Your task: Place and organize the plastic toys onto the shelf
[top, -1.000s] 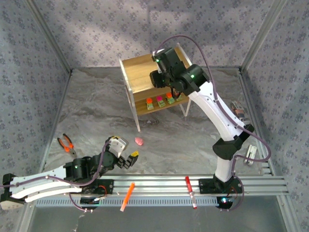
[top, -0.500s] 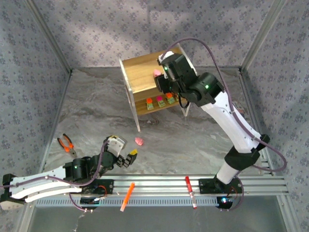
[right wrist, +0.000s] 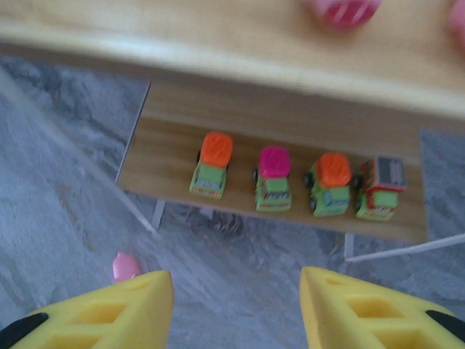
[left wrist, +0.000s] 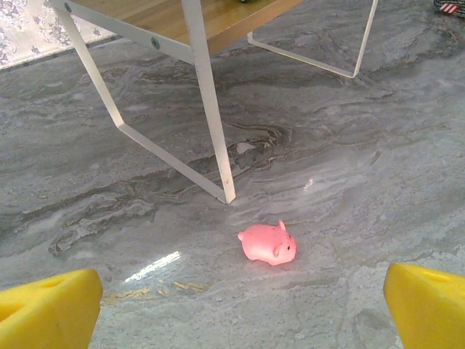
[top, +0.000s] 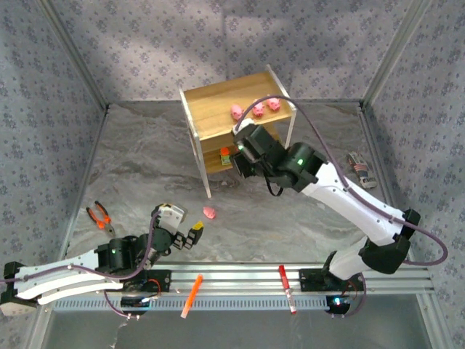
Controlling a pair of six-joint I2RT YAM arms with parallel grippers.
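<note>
My right gripper has its yellow fingers spread, with nothing between them. Straight ahead of it, on the lower board of the shelf, four toy cars stand side by side in a row, close together but apart. Their tops run orange, pink, orange-red, then a reddish-brown one farthest to the gripper's right. Higher up, on the top board, three pigs sit in a short row toward the right end. My wrist camera catches them as blurred pink shapes. Just past the tip of the left finger, down on the grey table in front of the shelf's foot, I see a fourth pig.

My left gripper is low over the table, its fingers also wide apart and empty. The fourth pig lies just ahead of it, roughly centred between the two fingers and touching neither. A white shelf leg meets the table just beyond the pig and slightly to its left.

Off to this gripper's left lie the pliers. Behind it, on the rail by the arm bases, are an orange marker and a red pen.
</note>
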